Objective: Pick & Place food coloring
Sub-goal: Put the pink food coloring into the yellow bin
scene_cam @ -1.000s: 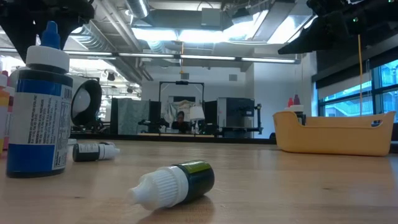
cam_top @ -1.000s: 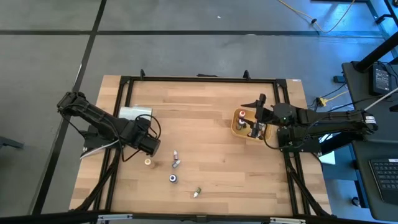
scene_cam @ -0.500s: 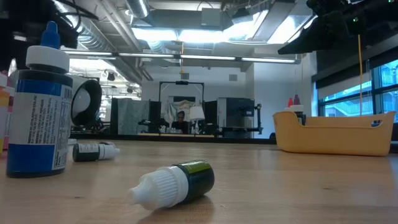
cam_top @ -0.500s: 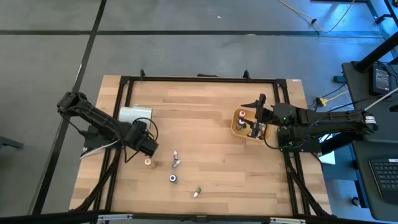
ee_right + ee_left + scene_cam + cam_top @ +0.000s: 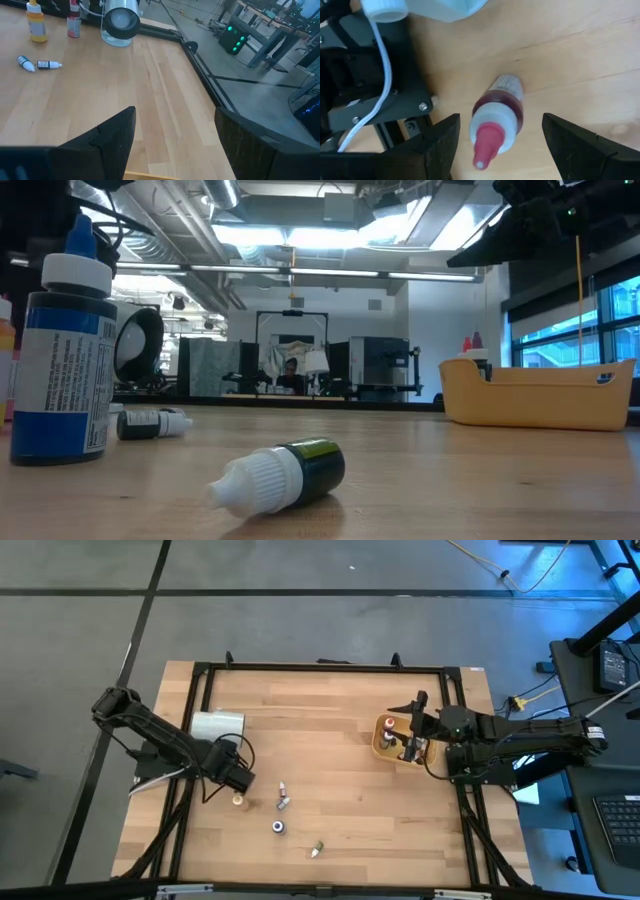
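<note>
Nothing can be read: the blue bottle point(image 5: 62, 355) carries a printed label, its small text illegible.

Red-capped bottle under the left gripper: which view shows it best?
The left wrist view: the red-capped bottle stands upright, in the lower middle between open jaws. The high view shows only a speck; the right wrist view shows it small and distant.

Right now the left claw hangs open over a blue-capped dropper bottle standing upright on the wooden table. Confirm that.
Not quite. The left wrist view shows the open left claw over a pink-tipped, white-capped dropper bottle with a dark red body, not a blue-capped one, standing on the wooden table.
</note>
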`<state>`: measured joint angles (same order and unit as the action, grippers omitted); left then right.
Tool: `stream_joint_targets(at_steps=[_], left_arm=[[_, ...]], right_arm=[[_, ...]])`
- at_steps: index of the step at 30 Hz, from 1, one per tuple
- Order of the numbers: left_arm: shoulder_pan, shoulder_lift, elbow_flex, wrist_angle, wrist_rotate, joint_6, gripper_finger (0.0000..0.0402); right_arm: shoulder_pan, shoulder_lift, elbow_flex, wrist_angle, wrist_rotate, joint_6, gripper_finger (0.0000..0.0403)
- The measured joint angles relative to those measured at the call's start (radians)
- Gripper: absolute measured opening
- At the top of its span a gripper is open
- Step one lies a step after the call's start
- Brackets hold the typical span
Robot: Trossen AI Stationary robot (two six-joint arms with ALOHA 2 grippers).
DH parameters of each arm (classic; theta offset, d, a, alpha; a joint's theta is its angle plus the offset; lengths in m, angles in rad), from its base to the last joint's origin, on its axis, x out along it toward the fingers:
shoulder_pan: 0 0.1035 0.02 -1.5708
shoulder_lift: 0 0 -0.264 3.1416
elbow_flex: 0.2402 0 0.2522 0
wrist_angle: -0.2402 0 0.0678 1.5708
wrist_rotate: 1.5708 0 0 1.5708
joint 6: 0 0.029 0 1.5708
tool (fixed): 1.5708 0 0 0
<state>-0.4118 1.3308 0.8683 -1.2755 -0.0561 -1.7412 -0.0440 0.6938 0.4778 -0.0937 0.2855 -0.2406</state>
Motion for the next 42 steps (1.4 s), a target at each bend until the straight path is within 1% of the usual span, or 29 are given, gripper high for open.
stream_joint_targets(at_steps=[4, 8, 11, 19, 21, 28, 32, 36, 39, 42], left_arm=[[0.000, 0.000, 0.000, 0.002, -0.011, 0.015, 0.0273], [0.000, 0.000, 0.000, 0.002, 0.011, 0.015, 0.0253], [0.000, 0.000, 0.000, 0.005, 0.015, 0.017, 0.0227], [0.000, -0.002, 0.003, 0.008, 0.015, 0.028, 0.0134], [0.000, -0.003, 0.004, 0.008, 0.015, 0.035, 0.0118], [0.000, 0.000, 0.011, 0.020, 0.002, 0.050, 0.0115], [0.009, 0.000, 0.080, 0.097, -0.063, 0.135, 0.0117], [0.030, 0.002, 0.161, 0.186, -0.148, 0.283, 0.0120], [0.070, 0.001, 0.213, 0.263, -0.211, 0.419, 0.0117], [0.135, 0.001, 0.248, 0.366, -0.230, 0.546, 0.0116]], right_arm=[[0.000, 0.000, 0.000, 0.000, 0.000, 0.000, 0.0273], [0.000, 0.000, 0.000, 0.000, 0.000, 0.000, 0.0273], [0.000, 0.000, 0.000, 0.000, 0.000, 0.000, 0.0273], [0.000, 0.000, 0.000, 0.000, 0.000, 0.000, 0.0273], [0.000, 0.000, 0.000, 0.000, 0.000, 0.000, 0.0273], [0.000, 0.000, 0.000, 0.000, 0.000, 0.000, 0.0273], [0.000, 0.001, 0.000, 0.009, 0.000, 0.000, 0.0273], [0.000, 0.003, 0.001, 0.024, 0.000, 0.000, 0.0273], [0.000, 0.008, 0.001, 0.028, 0.000, 0.000, 0.0273], [0.000, 0.022, 0.001, 0.037, 0.000, -0.001, 0.0273]])
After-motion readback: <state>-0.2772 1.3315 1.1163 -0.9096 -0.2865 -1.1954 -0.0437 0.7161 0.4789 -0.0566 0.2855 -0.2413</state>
